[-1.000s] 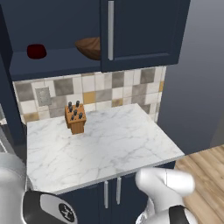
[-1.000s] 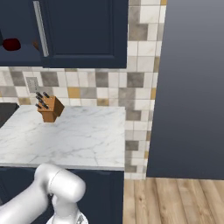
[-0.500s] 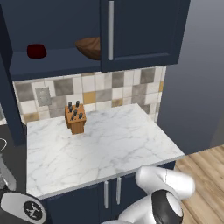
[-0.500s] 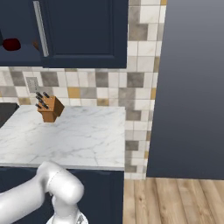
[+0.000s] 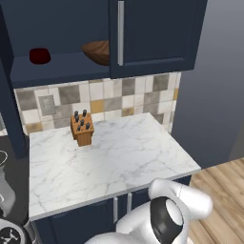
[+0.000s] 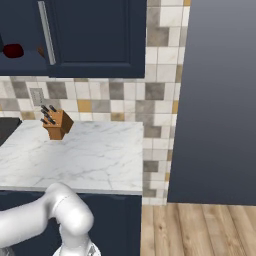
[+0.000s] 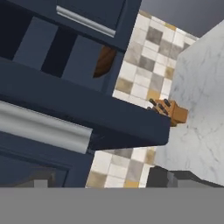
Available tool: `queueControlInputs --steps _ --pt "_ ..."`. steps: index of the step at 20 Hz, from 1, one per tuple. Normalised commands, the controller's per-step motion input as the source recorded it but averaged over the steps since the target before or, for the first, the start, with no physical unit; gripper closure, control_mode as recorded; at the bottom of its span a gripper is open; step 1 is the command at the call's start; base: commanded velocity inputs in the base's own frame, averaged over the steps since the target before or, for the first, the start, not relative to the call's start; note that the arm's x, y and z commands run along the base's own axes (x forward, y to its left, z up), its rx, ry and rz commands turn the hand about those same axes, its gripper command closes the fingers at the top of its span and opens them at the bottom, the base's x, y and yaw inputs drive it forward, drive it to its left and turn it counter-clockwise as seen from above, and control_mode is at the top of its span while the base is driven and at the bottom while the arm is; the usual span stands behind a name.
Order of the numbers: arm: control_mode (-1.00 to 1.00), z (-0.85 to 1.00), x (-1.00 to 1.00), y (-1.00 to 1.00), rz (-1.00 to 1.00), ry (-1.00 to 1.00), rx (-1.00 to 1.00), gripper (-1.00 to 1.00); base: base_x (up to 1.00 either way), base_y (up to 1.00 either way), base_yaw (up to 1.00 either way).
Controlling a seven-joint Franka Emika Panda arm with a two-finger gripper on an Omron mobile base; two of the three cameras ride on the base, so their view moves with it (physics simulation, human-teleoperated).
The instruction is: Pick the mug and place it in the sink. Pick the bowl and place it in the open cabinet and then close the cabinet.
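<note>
1. The bowl (image 5: 99, 51) sits on the shelf inside the cabinet (image 5: 157, 33), partly behind the closed right door. From this I judge the placing is done and closing the open door is the step in hand.
2. In the hand view the open left door (image 7: 83, 109) crosses edge-on, close to the camera, with its silver bar handle (image 7: 43, 127) just beside the lens. The bowl (image 7: 105, 61) shows as a brown sliver beyond it.
3. The pincer's jaws stand wide and I see nothing between them. I would leave them so: this is a push, not a grasp.
4. To do it well I would set a finger flat against the door's outer face near the handle edge, far from the hinge, then sweep along the door's arc.
5. Risk: pushing straight in could slide off the panel or catch the handle. I would ease off as the door nears the frame.
6. The knife block (image 5: 82, 128) on the counter (image 5: 109, 162) stands well below; a low elbow swing could brush it.
7. A small dark red thing (image 5: 40, 55) sits deeper on the shelf, apart from the bowl.
</note>
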Motion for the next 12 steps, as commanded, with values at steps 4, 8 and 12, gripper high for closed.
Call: queueControlInputs --steps 4,8,12 --pt "-1.00 -0.06 0.23 0.05 -0.16 -0.02 0.00 -1.00 0.00 0.00 0.00" --pt "-1.00 -0.09 0.21 0.04 -0.14 0.00 0.00 -1.00 0.00 0.00 0.00" --pt "-1.00 -0.14 0.04 0.00 -0.12 0.00 0.01 -1.00 0.00 0.00 0.00"
